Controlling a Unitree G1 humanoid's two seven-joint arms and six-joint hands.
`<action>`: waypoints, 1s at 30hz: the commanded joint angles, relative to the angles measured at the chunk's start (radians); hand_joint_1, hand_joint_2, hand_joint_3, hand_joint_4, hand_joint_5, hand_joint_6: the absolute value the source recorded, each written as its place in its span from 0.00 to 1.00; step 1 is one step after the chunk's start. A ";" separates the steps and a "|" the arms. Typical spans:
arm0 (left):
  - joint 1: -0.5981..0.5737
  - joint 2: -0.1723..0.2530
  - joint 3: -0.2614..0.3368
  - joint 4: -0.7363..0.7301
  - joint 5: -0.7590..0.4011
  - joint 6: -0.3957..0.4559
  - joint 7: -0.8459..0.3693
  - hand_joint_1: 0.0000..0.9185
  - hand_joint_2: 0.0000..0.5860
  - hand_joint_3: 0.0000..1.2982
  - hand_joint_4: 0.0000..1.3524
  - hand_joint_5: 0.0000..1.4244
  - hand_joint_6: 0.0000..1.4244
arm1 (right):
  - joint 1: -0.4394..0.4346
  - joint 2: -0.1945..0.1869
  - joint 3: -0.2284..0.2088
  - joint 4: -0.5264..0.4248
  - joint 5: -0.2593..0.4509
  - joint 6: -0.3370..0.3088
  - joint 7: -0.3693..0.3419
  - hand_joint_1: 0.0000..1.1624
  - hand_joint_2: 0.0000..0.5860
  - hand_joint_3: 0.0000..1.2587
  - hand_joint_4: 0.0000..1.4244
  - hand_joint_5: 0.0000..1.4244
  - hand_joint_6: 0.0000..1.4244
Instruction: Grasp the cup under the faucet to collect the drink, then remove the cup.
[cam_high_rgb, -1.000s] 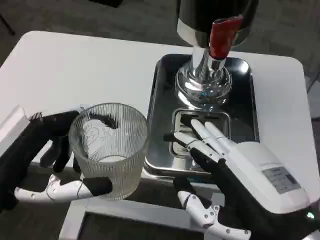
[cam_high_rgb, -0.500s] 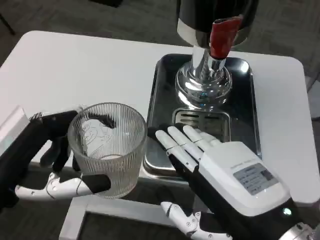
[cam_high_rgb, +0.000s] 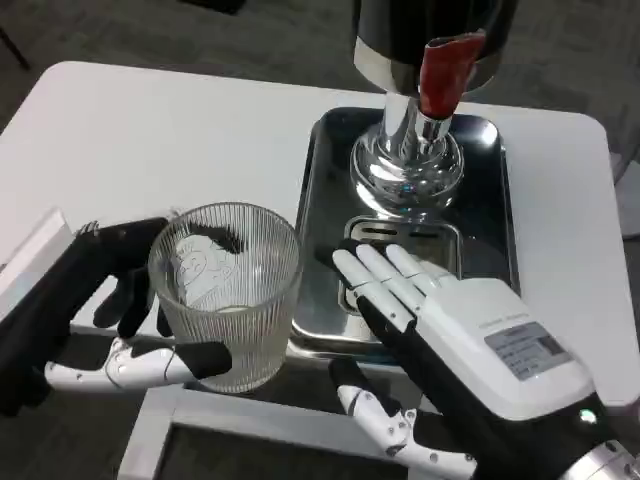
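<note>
At the near edge of the white table (cam_high_rgb: 130, 130), the robot's left hand (cam_high_rgb: 95, 310) grasps a ribbed clear glass cup (cam_high_rgb: 228, 295), one white-and-black finger wrapped across the cup's near base and dark fingers behind its left side. The cup is upright, just left of the steel drip tray (cam_high_rgb: 325, 180) and outside it, well short of the faucet (cam_high_rgb: 440, 75). The cup is held well above the table. A pale, faintly printed shape shows through its ribbed wall.

To the right of the cup, the right hand (cam_high_rgb: 440, 335) holds nothing; its fingers (cam_high_rgb: 385, 275) are stretched out flat and slightly apart, palm down, over the near half of the tray, their tips at the slotted grate (cam_high_rgb: 425, 232). This hand is close beside the cup, though contact cannot be made out.

Beyond the grate, farther from the cup, the polished chrome base (cam_high_rgb: 405, 170) of the drink dispenser (cam_high_rgb: 420, 30) stands on the tray, with the red faucet handle above it, pointing toward the camera.
</note>
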 joint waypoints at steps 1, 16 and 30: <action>-0.014 0.001 -0.008 0.014 -0.001 -0.026 0.017 0.42 0.19 0.70 0.78 0.89 1.00 | 0.013 0.006 -0.009 0.005 0.016 0.003 -0.011 0.07 0.90 0.00 0.00 0.00 0.05; -0.166 -0.050 -0.091 0.156 0.136 -0.022 0.104 0.42 0.19 0.70 0.78 0.89 1.00 | 0.064 0.025 -0.057 -0.018 0.021 0.010 -0.057 0.08 0.91 0.00 0.00 0.00 0.05; -0.352 -0.078 -0.186 0.354 0.270 -0.025 0.239 0.41 0.19 0.70 0.78 0.89 1.00 | 0.129 0.036 -0.164 -0.051 0.040 0.018 -0.113 0.09 0.91 0.00 0.00 0.00 0.05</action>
